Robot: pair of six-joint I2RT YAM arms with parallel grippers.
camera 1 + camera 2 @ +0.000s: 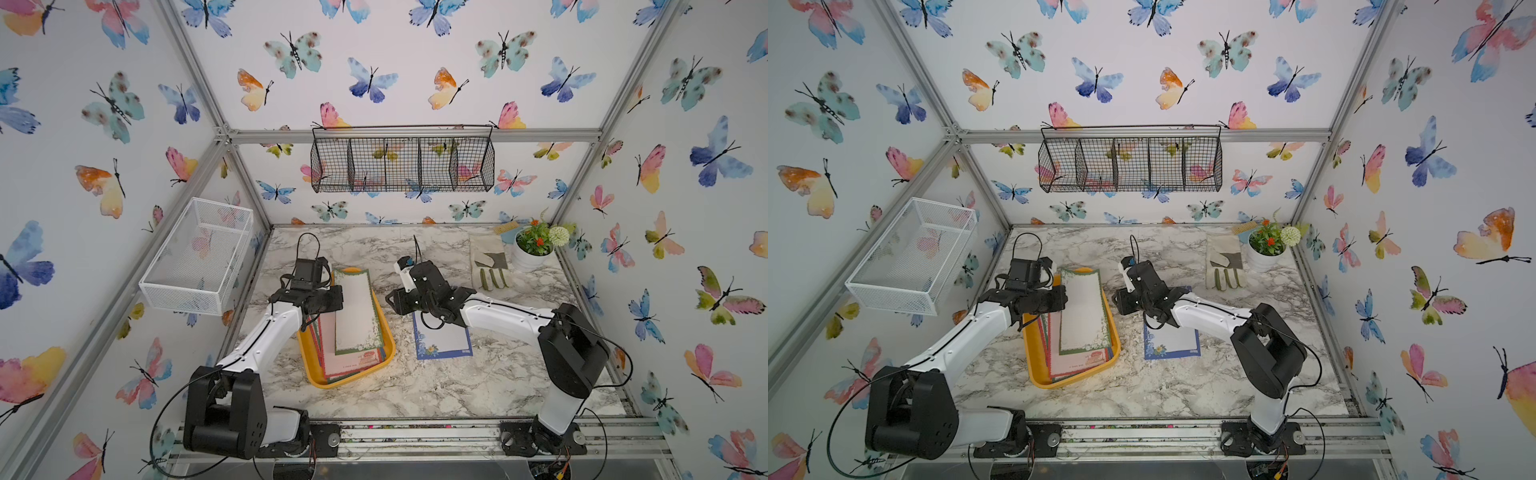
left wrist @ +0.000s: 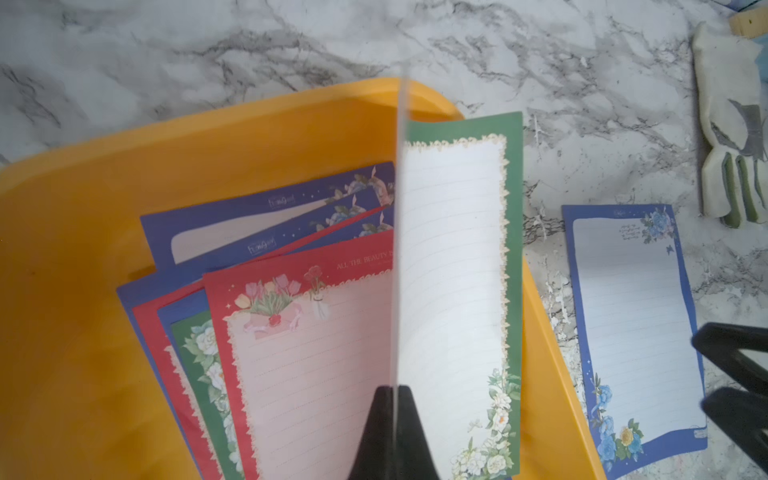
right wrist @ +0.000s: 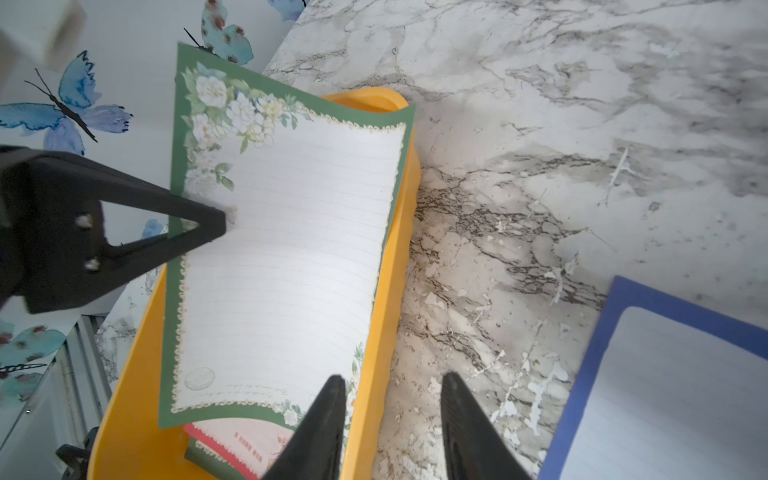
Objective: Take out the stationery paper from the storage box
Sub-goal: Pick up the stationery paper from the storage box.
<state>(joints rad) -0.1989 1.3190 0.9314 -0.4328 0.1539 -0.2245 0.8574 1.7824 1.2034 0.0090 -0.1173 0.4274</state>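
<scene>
Jaws of the left gripper are pressed together on one long edge of a green-bordered sheet, held above the storage box with its long axis along the box's length. More stationery paper lies beneath it in the box. Just past the sheet's free long edge hovers the right gripper, jaws apart and empty, wrist bent low over a blue-bordered sheet on the table; a handover looks likely.
</scene>
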